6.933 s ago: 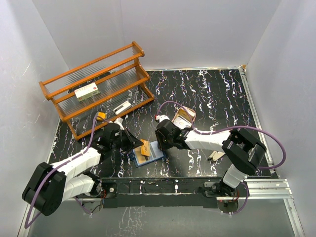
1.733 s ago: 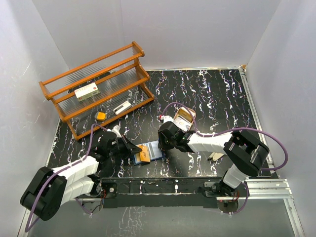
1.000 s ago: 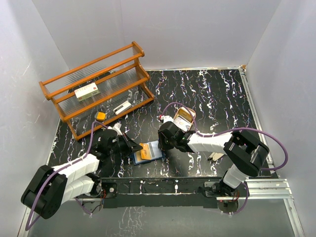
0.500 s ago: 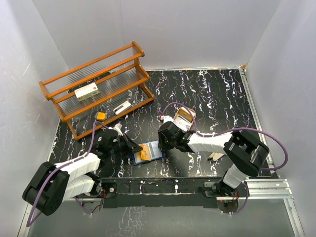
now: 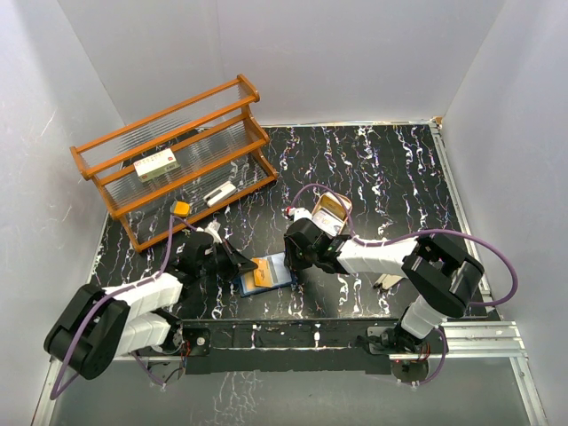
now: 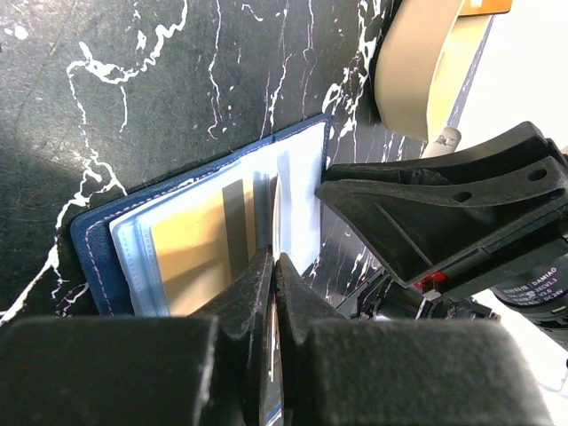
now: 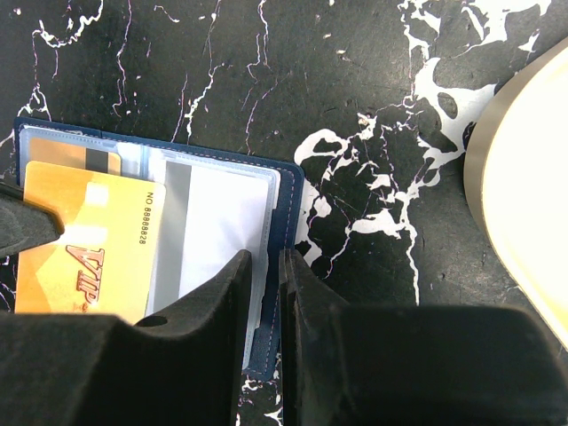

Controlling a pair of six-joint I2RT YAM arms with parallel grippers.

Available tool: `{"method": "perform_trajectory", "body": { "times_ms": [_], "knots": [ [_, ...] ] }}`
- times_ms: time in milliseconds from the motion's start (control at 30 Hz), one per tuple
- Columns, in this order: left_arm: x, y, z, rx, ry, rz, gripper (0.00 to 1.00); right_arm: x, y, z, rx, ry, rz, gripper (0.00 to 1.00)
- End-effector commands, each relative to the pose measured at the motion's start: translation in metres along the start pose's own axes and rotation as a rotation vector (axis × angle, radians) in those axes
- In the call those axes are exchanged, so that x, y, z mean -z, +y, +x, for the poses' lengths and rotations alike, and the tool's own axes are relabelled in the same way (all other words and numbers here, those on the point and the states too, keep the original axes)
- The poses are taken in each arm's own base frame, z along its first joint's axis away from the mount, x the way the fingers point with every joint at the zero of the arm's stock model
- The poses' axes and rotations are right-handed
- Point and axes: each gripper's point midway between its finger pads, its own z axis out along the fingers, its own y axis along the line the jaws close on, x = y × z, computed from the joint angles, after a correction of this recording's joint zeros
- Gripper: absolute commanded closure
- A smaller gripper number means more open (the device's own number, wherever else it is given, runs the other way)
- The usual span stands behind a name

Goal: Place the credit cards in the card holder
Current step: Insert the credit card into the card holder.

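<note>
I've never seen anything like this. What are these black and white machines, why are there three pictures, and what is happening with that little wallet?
These are two robot arms bolted at the near edge of a black marbled table. Each ends in a two-finger gripper. The wide picture comes from a camera fixed above and behind the arms. The two close-ups come from a camera on each wrist, looking past its own fingers.

On the table are an open blue card holder, a tan tray and a wooden rack with a few small items on it.

The left gripper is shut on a gold card, holding it over the holder. The right gripper pinches the holder's edge, apparently to steady it. Another card sits in a pocket.
</note>
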Motion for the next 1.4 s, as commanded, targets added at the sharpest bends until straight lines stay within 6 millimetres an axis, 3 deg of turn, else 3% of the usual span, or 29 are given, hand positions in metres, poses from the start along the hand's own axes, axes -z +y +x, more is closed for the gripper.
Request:
{"method": "perform_trajectory", "body": {
  "times_ms": [0, 400, 700, 1000, 1367],
  "knots": [
    [-0.002, 0.000, -0.003, -0.023, -0.009, 0.007, 1.00, 0.001, -0.029, 0.039, 0.054, 0.129, 0.096, 0.84],
    [-0.007, 0.019, -0.007, -0.069, -0.020, -0.081, 1.00, 0.002, -0.029, 0.040, 0.048, 0.129, 0.093, 0.84],
    [-0.015, 0.018, -0.011, -0.087, -0.026, -0.076, 1.00, 0.006, -0.018, 0.041, -0.070, 0.117, 0.052, 0.73],
    [-0.014, 0.022, -0.015, -0.086, -0.052, -0.097, 1.00, 0.021, -0.015, 0.031, -0.119, 0.062, 0.034, 0.74],
    [-0.019, 0.025, -0.013, -0.054, -0.052, -0.080, 1.00, 0.021, 0.007, 0.048, -0.228, 0.102, -0.106, 0.75]
  ]
}}
